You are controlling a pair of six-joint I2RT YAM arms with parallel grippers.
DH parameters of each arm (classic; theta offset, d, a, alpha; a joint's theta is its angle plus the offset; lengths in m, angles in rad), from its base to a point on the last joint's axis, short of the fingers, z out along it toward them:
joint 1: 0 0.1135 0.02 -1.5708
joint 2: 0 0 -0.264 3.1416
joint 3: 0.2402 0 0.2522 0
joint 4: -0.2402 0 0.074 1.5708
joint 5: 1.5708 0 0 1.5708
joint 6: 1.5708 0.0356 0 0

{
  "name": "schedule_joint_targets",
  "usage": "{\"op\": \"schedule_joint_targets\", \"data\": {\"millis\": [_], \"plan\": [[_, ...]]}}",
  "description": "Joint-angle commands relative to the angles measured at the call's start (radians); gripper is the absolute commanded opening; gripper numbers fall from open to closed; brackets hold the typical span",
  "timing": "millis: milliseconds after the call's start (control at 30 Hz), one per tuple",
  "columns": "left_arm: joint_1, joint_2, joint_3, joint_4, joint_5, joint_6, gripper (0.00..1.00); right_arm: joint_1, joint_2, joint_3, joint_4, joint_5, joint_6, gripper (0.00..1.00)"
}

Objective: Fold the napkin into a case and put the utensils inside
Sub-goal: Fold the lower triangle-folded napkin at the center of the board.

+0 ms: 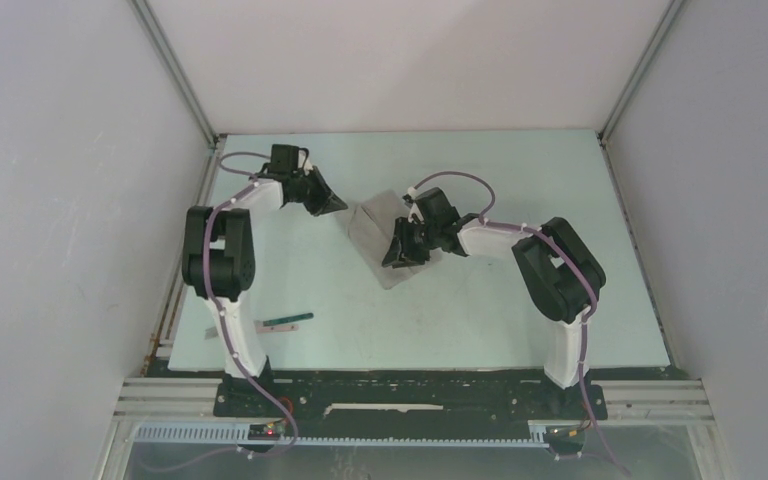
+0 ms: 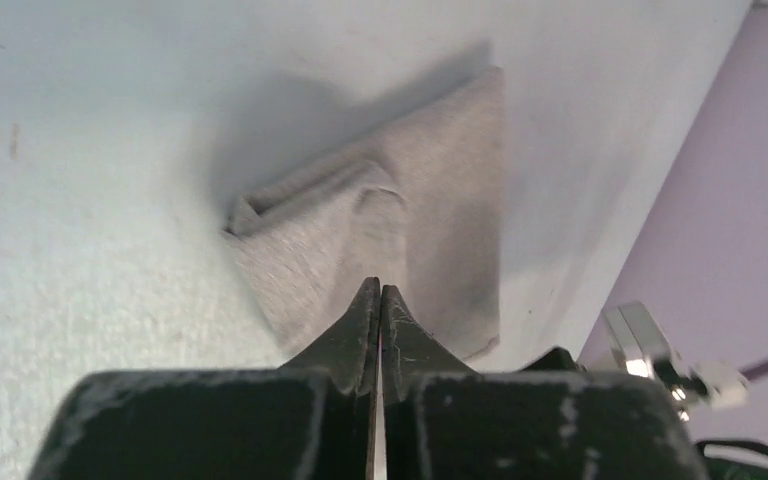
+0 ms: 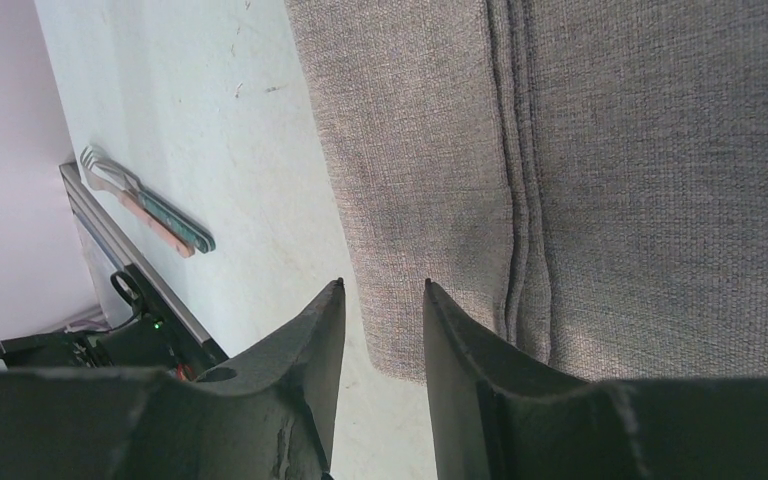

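Left gripper (image 2: 380, 292) has its jaws pressed together with nothing between them. The folded napkin (image 2: 440, 190) lies flat on the table (image 2: 90, 200) directly ahead of its tips and slightly to their right, close but, going by the top view, not touching. Right gripper (image 3: 382, 295) has its jaws partly spread, hanging over the napkin's near corner. The cloth edge shows through the gap and looks flat, so I read no pinch. The fold seams run straight away from the right tips, roughly along their pointing direction, and most of the cloth sits ahead and to the right of them. The cloth reads as several layers but not yet a narrow case, so my guess is the folding isn't finished. The utensils (image 3: 165, 215) are well off to the left of the right tool, lying side by side at the table's edge and well apart from the napkin. In the top view they sit just beside the left arm's base, behind its gripper. Key relation: the right arm is on the napkin for the next fold, and the left arm is the nearer one for fetching the utensils.
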Motion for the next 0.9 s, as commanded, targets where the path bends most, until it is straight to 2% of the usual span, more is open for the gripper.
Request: {"op": "schedule_joint_targets", "data": {"millis": [0,133,433,533,600,700,867], "plan": [[0.001,0.058,0.022,0.101,0.046,-0.070,0.00,0.001,-0.019,-0.010,0.022,0.006,0.013,0.42],[0.001,0.122,0.044,0.134,0.059,-0.098,0.00,0.000,-0.014,-0.020,0.034,0.005,0.017,0.43],[-0.005,0.241,0.113,0.187,0.109,-0.149,0.01,-0.001,-0.037,-0.025,0.047,-0.013,0.022,0.54],[-0.007,0.254,0.113,0.201,0.103,-0.157,0.01,0.000,-0.053,-0.041,0.066,-0.050,0.046,0.55],[-0.009,0.254,0.115,0.199,0.101,-0.148,0.01,-0.004,-0.063,-0.065,0.146,-0.117,0.089,0.56],[-0.009,0.264,0.120,0.194,0.106,-0.144,0.01,-0.002,-0.041,-0.084,0.232,-0.189,0.155,0.54],[-0.013,0.275,0.118,0.192,0.109,-0.141,0.01,0.004,0.005,-0.092,0.299,-0.238,0.197,0.41]]}}
